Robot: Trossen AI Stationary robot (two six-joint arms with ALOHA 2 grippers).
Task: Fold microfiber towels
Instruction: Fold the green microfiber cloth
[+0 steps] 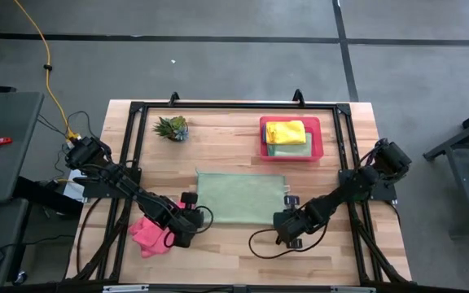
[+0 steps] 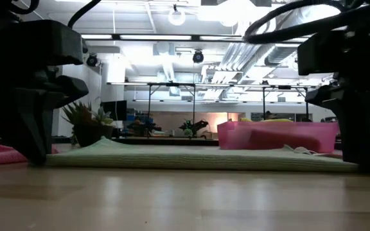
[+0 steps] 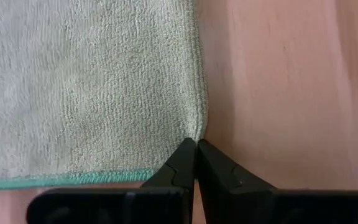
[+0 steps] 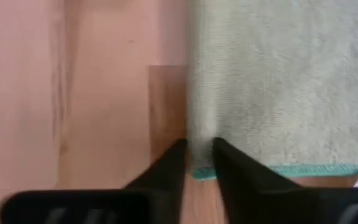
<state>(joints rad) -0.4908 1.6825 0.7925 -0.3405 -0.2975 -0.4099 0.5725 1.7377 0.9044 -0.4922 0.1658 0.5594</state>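
A light green microfiber towel lies spread flat on the middle of the wooden table. My left gripper is shut at the towel's near left corner. My right gripper stands at the near right corner, its fingers close together with the towel's edge between them. A crumpled pink towel lies near the left arm. A folded yellow towel rests on a folded green one in the pink tray. My left gripper pinches the towel's side edge just above the teal-hemmed near corner, between its two fingertips. The fingers come steeply from above. The edge puckers at the tips, and the towel stays flat on the table. My right gripper has the towel's side edge by the near right corner between its two fingertips, one finger on the wood side and one finger on the cloth. The fingers point steeply down. The towel lies flat on the table.
A small spiky plant stands at the far left. A black frame runs along the table's far and side edges. Bare wood lies between the towel and the near edge.
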